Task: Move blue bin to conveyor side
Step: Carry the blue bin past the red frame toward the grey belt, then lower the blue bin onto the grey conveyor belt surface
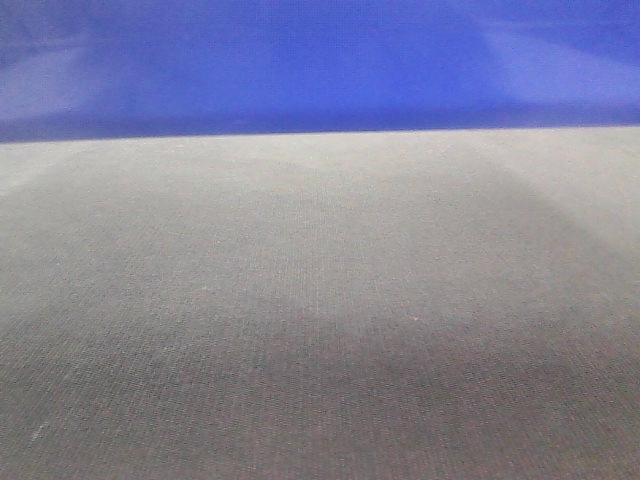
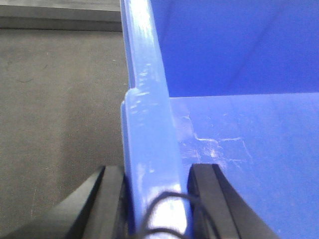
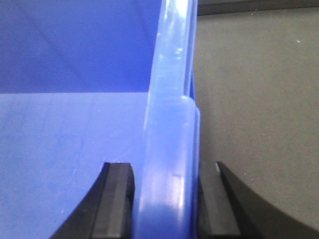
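Note:
The blue bin fills the top of the front view as a blurred blue band, very close to the camera. In the left wrist view its glossy left rim runs up the picture, with the scratched inside floor to the right. My left gripper straddles that rim, one black finger outside and the other inside, both pressed on it. In the right wrist view my right gripper is shut on the bin's right rim in the same way.
The bin rests on a grey fabric-like surface, seen outside the walls in both wrist views. A darker strip marks that surface's far edge. A thin black cable loop hangs before the left rim.

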You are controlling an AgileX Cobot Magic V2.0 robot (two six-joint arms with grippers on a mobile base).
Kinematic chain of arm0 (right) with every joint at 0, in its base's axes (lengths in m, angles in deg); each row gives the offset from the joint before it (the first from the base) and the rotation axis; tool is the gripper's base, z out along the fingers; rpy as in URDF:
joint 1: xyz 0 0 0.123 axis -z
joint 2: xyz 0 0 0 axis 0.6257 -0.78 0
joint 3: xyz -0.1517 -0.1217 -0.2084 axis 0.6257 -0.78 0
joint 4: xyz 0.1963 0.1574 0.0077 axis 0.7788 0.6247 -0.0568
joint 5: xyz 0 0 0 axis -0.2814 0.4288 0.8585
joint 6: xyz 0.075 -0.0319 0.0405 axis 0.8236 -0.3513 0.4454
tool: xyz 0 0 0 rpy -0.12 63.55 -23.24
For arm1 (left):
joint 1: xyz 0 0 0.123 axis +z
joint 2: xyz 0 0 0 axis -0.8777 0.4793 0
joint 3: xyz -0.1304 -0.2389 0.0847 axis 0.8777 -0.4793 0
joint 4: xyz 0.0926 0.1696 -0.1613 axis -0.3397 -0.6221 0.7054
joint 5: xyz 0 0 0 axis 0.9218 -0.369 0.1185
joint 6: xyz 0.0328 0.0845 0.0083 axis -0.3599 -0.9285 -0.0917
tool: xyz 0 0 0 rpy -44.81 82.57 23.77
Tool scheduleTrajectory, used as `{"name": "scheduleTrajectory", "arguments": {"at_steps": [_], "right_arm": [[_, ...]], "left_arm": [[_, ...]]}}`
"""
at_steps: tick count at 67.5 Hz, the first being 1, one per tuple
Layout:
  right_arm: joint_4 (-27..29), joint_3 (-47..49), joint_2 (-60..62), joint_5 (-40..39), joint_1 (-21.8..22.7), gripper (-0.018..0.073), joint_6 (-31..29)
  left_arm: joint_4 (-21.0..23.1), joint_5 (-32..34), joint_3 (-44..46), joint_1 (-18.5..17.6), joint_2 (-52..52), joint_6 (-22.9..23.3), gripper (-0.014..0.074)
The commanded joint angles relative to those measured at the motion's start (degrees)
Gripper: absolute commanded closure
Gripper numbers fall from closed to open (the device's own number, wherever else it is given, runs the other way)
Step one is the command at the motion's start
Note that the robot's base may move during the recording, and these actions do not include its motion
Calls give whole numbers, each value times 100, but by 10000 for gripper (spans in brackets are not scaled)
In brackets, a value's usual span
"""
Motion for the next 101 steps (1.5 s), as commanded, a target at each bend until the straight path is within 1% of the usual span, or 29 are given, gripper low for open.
{"name": "scheduleTrajectory", "arguments": {"at_steps": [1,30,36,50,61,70,77,88,92,97,101], "right_arm": [[-408,100,114,-603,47,640,-99],[-408,100,114,-603,47,640,-99],[-408,100,114,-726,47,640,-99],[-408,155,67,-764,47,640,-99],[-432,598,-467,-673,47,640,-122],[-600,858,-1065,-663,82,640,-122],[-600,851,-1489,-648,187,640,-122],[-600,851,-2159,-537,420,640,-122],[-600,851,-2405,-529,476,640,-122],[-600,851,-2681,-515,523,640,-151],[-600,851,-2868,-511,534,640,-164]], "left_arm": [[-54,634,108,-10,-90,-124,612],[-54,634,108,-10,-90,-124,612],[-54,782,108,-10,-90,-124,612],[-43,826,135,-10,36,-124,612],[0,563,617,-10,664,-124,612],[51,525,1001,-10,1248,-124,612],[51,502,1061,-10,1651,-124,612],[162,151,1049,-13,2261,-124,612],[151,111,1049,-116,2429,-156,612],[110,111,1049,-306,2698,-328,612],[-70,151,1049,-523,2912,-333,612]]}}
